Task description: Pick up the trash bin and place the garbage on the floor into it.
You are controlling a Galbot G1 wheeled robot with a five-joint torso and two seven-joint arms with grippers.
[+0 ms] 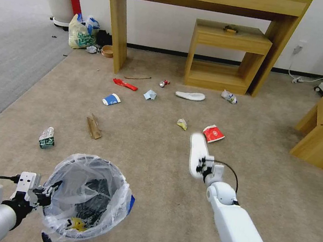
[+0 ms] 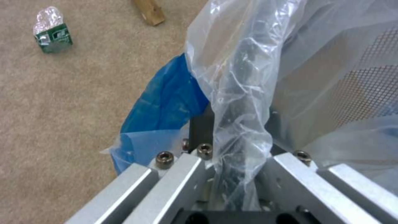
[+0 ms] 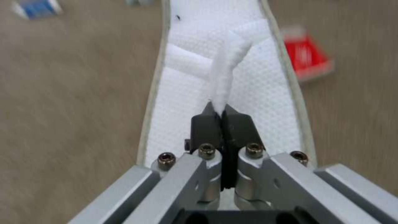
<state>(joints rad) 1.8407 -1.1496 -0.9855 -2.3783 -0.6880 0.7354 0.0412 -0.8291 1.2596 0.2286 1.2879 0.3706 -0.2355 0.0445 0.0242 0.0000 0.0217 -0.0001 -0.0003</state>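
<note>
1. Our left claw [image 1: 47,195] is clamped on the rim of the trash bin [image 1: 85,200], pinching its clear plastic liner [image 2: 236,93], so the bin sits at our lower left, above the carpet floor [image 1: 144,155].
2. Our right claw [image 3: 223,119] is closed tight on the strap of one white slipper [image 3: 232,84], which hangs to the right of the bin.
3. A second white slipper [image 1: 190,96] lies farther off, before the low wooden shelf [image 1: 225,57].
4. We count two paper cups on the floor: a blue-and-white one [image 1: 111,99] and a red one [image 1: 213,133].
5. There is also one red wrapper [image 1: 125,84], one crushed can [image 1: 163,83], one piece of brown cardboard [image 1: 93,127] and one small green packet [image 1: 46,138].
</note>
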